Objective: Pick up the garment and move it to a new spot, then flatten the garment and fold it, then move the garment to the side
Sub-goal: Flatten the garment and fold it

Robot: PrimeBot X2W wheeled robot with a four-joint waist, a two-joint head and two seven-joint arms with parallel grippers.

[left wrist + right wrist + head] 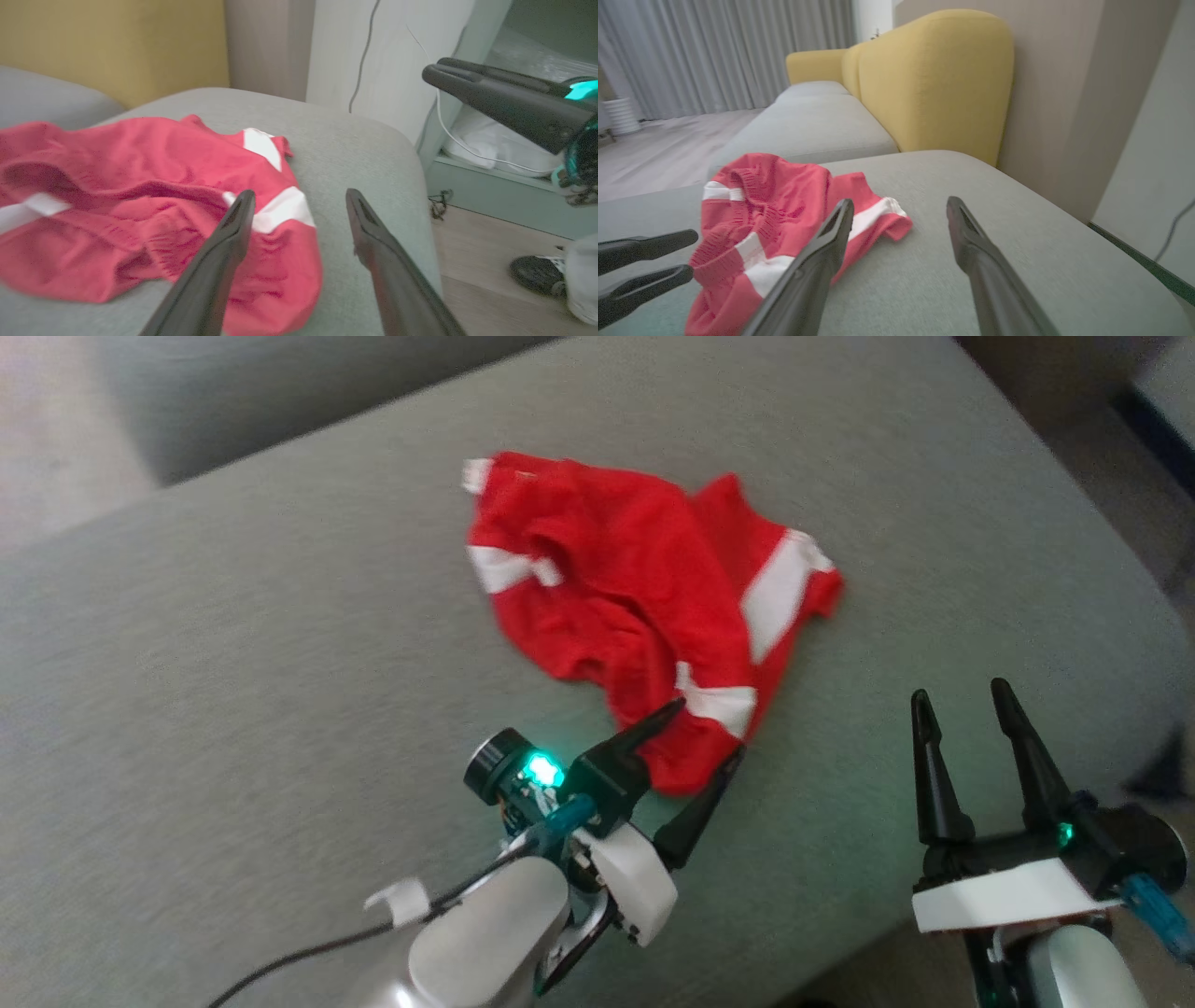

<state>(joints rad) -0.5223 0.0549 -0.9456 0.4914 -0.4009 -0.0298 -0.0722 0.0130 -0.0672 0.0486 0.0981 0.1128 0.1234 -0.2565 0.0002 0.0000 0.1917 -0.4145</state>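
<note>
The garment (635,579) is a red mesh piece with white bands, lying crumpled on the grey sofa cushion (280,644). My left gripper (711,726) stands open at the garment's near corner, one fingertip on each side of the cloth edge, gripping nothing. In the left wrist view the garment (140,196) spreads left of my open left gripper (300,193). My right gripper (960,691) is open and empty, right of the garment and apart from it. In the right wrist view, the garment (766,205) lies left of my right gripper (901,201), and the left gripper (691,254) enters at the left edge.
A yellow backrest (934,79) rises behind the cushion. The cushion's right edge drops to a wooden floor (476,252), where a person's dark shoe (535,275) stands. A pale shelf unit (495,182) with a white cable stands beyond. Bare cushion stretches left of the garment.
</note>
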